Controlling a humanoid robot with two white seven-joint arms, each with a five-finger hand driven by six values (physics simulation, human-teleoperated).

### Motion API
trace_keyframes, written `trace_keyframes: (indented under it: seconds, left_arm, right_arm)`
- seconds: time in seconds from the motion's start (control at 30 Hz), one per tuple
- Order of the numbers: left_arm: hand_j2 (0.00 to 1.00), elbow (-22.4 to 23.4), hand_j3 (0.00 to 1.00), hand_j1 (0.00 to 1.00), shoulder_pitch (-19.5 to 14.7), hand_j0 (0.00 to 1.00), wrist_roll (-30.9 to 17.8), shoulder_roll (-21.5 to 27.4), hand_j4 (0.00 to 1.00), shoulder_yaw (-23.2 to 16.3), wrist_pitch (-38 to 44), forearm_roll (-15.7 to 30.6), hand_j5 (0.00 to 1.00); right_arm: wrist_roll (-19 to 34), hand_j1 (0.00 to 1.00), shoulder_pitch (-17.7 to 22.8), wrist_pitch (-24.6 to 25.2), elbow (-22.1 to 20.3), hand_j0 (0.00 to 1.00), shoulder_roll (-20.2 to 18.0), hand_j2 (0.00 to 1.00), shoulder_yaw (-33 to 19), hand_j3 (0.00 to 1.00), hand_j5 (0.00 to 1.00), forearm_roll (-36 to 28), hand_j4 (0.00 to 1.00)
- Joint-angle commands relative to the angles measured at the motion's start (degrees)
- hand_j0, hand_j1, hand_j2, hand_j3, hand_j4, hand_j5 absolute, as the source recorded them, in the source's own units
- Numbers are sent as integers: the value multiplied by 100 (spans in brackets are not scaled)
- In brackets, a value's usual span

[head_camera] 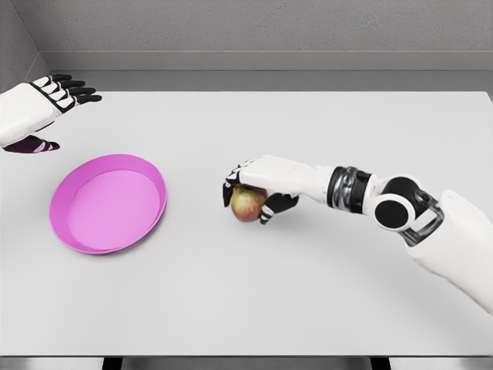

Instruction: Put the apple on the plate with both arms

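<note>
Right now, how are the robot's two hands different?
The right hand is curled over the apple near the middle of the table, while the left hand holds nothing. The right hand is low, down at the table; the left hand floats at the far left, beyond the pink plate, fingers spread. Both are white with black fingers.

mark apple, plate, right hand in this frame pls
apple (pixel 246 206): head view, its bare front skin.
plate (pixel 148 171): head view, its upper right rim.
right hand (pixel 254 197): head view, midway between the fingertips.
</note>
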Motion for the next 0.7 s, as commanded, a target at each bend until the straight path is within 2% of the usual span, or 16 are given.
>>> trace_keyframes:
  seconds: [0.0,0.07,0.4,0.43,0.47,0.67]
  left_arm:
    - [100,0,100,100,0,100,3,11,100,4,-2,36,100]
    - [100,0,100,100,0,100,3,2,100,4,-2,36,100]
    - [100,-9,100,100,0,100,3,2,100,4,-2,36,100]
    - [100,-9,100,100,0,100,3,11,100,4,-2,36,100]
    - [100,-9,100,100,0,100,3,11,100,4,-2,36,100]
    - [100,-9,100,100,0,100,3,11,100,4,-2,36,100]
  right_arm:
    - [0,47,0,19,1,47,118,47,21,47,47,-17,47]
    - [1,47,-53,36,1,47,215,47,39,47,47,-9,47]
    - [0,48,-88,54,1,48,215,48,109,48,48,9,48]
    - [-17,63,-79,142,1,63,215,63,92,63,63,0,63]
    - [-35,100,-79,370,1,100,206,100,83,100,100,9,100]
    - [-35,100,-70,370,1,100,189,100,83,100,100,18,100]
